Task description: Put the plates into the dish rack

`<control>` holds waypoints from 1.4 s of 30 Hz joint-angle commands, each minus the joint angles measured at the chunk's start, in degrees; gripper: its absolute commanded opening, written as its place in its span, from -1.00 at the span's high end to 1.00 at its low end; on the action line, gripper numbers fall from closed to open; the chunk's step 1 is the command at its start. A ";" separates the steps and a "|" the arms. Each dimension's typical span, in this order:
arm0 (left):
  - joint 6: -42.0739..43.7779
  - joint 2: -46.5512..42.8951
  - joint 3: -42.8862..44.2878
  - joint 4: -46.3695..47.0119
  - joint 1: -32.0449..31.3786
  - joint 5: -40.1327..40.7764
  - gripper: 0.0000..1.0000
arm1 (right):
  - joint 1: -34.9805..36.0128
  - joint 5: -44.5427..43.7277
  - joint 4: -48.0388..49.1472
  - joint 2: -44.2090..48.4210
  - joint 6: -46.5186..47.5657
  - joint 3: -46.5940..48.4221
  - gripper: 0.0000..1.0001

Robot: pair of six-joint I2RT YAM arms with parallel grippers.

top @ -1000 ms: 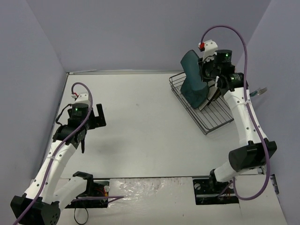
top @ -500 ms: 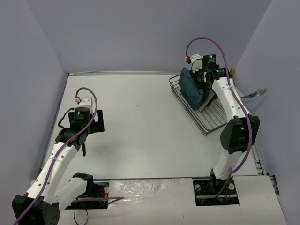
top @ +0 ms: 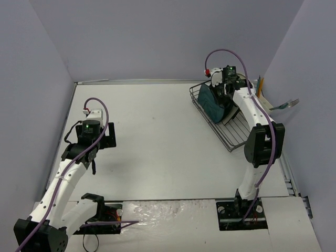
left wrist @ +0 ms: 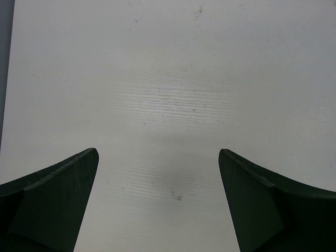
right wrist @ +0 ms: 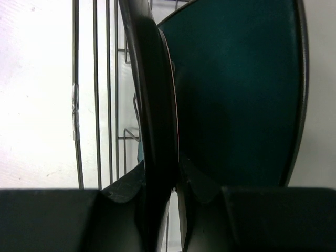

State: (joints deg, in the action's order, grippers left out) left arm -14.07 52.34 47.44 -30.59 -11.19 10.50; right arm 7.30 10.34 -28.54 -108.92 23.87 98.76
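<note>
On the left, our left gripper [left wrist: 158, 153] hangs over the white table [top: 157, 136] with its fingers spread wide, holding nothing. On the right, we pinch the rim of a dark teal plate [top: 208, 102] with our right gripper [right wrist: 164, 181]. The plate stands on edge inside the dish rack [top: 237, 134].

- A robot lab's test cell rather than a home kitchen: a bare white worktop [top: 157, 142] is boxed in on three sides by plain lavender-grey walls [top: 157, 37].
- Two white robot arms, left [top: 60, 181] and right [top: 257, 113], stand bolted at its near edge, with purple cables [top: 227, 50] looping along them.
- The kitchenware in view is a wire dish rack [top: 239, 131] at the worktop's far right.
</note>
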 commanded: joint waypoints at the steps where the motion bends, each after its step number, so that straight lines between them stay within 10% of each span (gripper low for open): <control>1: 0.88 0.01 2.04 2.67 0.32 0.80 -0.94 | -0.56 1.16 4.93 2.17 -2.02 0.50 0.79; 7: 0.71 -0.40 1.95 2.55 0.37 0.83 -0.94 | -0.97 0.01 4.98 2.95 -4.02 1.28 -0.09; 21: -2.48 -4.10 10.00 -3.50 0.30 -1.90 -0.94 | -0.89 -5.90 5.28 23.21 -8.09 -0.50 -0.99; 32: -0.83 -6.21 30.93 -13.38 0.40 0.04 -0.94 | 0.28 -14.93 15.54 61.27 -24.15 -21.79 -1.00; 42: -0.27 -16.76 31.73 -23.39 0.46 5.06 -0.94 | 7.80 -18.39 14.73 78.15 -28.69 -31.10 -1.00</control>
State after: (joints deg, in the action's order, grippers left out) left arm -15.46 38.72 78.39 -49.64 -11.16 12.75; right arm 13.96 -5.71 -17.22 -34.00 -0.84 69.50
